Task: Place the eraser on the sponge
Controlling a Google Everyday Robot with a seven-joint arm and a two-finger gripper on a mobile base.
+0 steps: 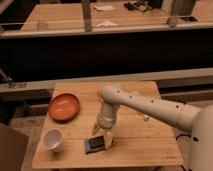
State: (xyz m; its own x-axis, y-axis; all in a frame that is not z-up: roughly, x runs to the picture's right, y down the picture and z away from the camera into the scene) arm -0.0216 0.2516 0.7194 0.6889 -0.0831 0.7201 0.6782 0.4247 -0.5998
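Note:
A small dark rectangular block [94, 144], seemingly the eraser, lies near the front of the wooden table [145, 145]. A grey-blue pad, likely the sponge, shows under it. My gripper [102, 132] points down from the white arm [150, 106], just above and behind the block.
An orange bowl [63, 106] sits at the table's left side. A white cup [53, 139] stands at the front left corner. A small pale item [145, 117] lies right of the arm. Dark railings and another tabletop [100, 15] run behind.

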